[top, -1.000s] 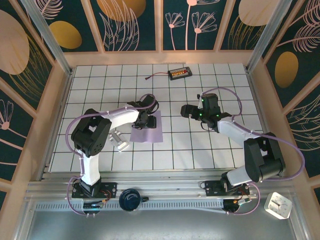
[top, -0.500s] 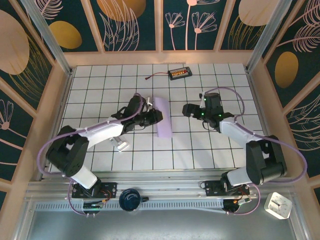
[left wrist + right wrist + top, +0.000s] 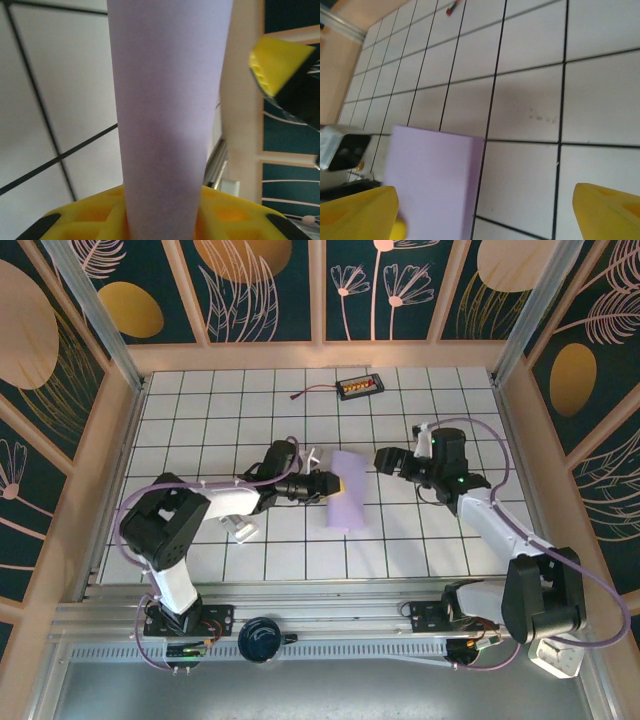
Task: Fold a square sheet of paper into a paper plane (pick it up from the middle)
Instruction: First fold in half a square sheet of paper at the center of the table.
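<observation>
- The table point(image 3: 420, 540) under my arms is a flat top of white square tiles with thin black lines between them, and pale wooden rails run along its sides.
- A small silvery-white block point(image 3: 241, 526) lies on the tiles just beside my left arm.
- At the far edge a small black box with orange parts point(image 3: 359, 388) lies flat. A thin dark wire point(image 3: 305, 394) runs leftward from beside it.
- The square sheet of paper point(image 3: 348, 502) is pinched in my left pincer point(image 3: 335, 485) over the middle tiles. I cannot tell whether its lower edge touches them.
</observation>
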Robot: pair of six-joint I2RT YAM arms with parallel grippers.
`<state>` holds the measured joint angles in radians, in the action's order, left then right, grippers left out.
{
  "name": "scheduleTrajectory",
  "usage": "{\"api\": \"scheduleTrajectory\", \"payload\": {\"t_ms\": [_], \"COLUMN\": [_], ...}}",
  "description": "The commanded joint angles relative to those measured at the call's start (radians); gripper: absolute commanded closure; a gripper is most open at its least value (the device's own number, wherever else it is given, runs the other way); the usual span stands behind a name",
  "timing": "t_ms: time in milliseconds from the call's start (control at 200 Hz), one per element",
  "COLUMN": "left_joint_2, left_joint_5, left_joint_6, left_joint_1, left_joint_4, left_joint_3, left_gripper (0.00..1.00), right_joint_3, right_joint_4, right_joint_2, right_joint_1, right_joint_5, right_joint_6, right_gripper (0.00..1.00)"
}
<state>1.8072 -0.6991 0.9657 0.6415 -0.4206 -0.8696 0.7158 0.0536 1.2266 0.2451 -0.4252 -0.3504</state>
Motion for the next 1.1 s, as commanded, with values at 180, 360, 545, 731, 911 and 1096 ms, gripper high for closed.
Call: {"api": "scheduleTrajectory", "payload": {"t_ms": [180,360,545,731,911,1096], "left_joint_2": [0.09,0.11,0.117,0.123,0.12,0.1], "left_joint_5": [-0.074,-0.083,-0.07,-0.048,-0.011,0.06], "left_joint_6": [-0.137,-0.193,-0.248,-0.279,-0.303,-0.313], "left_joint_1": [-0.042,-0.079,-0.095,-0.1,-0.101,-0.1], "left_joint_4": [0.043,0.082,0.126,0.158,0.191,0.232], "left_joint_3": [-0.012,-0.002,0.003,0.001,-0.003,-0.007], "left_gripper": [0.68,0.65,0.63,0.63,0.62,0.55], "right_joint_3": [-0.03,-0.06,-0.057,-0.05,-0.059,-0.061], "right_joint_4": [-0.072,-0.206,-0.285,-0.347,-0.403,-0.445], "right_joint_2": [0.068,0.146,0.243,0.339,0.414,0.476], "right_joint_1": [0.144,0.19,0.235,0.262,0.272,0.278], "right_joint_5": [-0.073,-0.12,-0.097,-0.074,-0.067,-0.054], "right_joint_6": [-0.054,-0.121,-0.162,-0.178,-0.203,-0.216], "right_gripper": [0.21,0.41,0.6,0.63,0.7,0.74]}}
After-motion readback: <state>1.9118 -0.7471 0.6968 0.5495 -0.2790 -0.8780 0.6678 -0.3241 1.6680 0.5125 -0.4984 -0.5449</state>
